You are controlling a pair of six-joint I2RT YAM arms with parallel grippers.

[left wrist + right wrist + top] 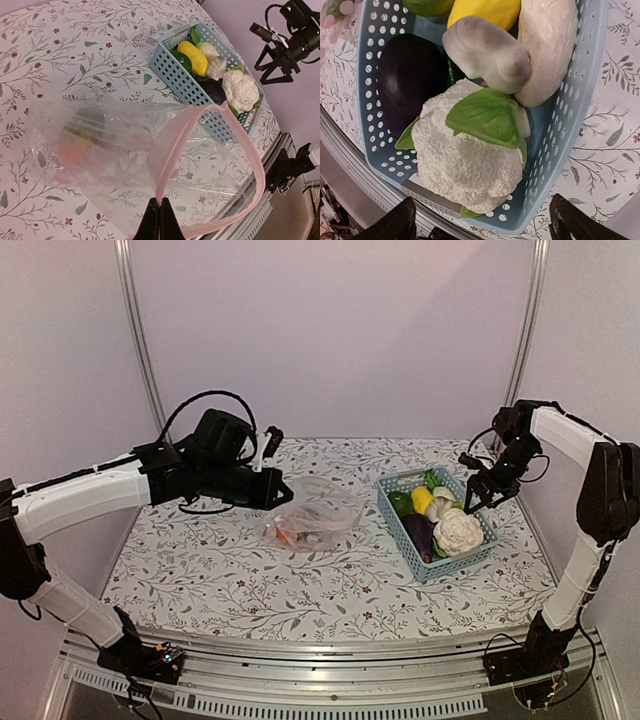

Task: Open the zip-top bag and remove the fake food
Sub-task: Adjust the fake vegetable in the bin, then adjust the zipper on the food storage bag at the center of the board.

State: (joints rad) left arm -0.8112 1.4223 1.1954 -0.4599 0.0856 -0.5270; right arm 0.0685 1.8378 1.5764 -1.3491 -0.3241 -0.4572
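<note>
The clear zip-top bag lies mid-table with its pink zip rim pulled open. My left gripper is shut on that rim, its fingertips pinching the pink strip. An orange piece of fake food shows blurred inside the bag. More fake food fills the blue basket: a white cauliflower, a dark eggplant and a yellow piece. My right gripper hangs open just above the cauliflower, nothing between its fingers.
The basket's rim sits near the table's right edge. A metal rail runs along the front edge. Walls close off the back and both sides. Flowered cloth shows in front of the bag.
</note>
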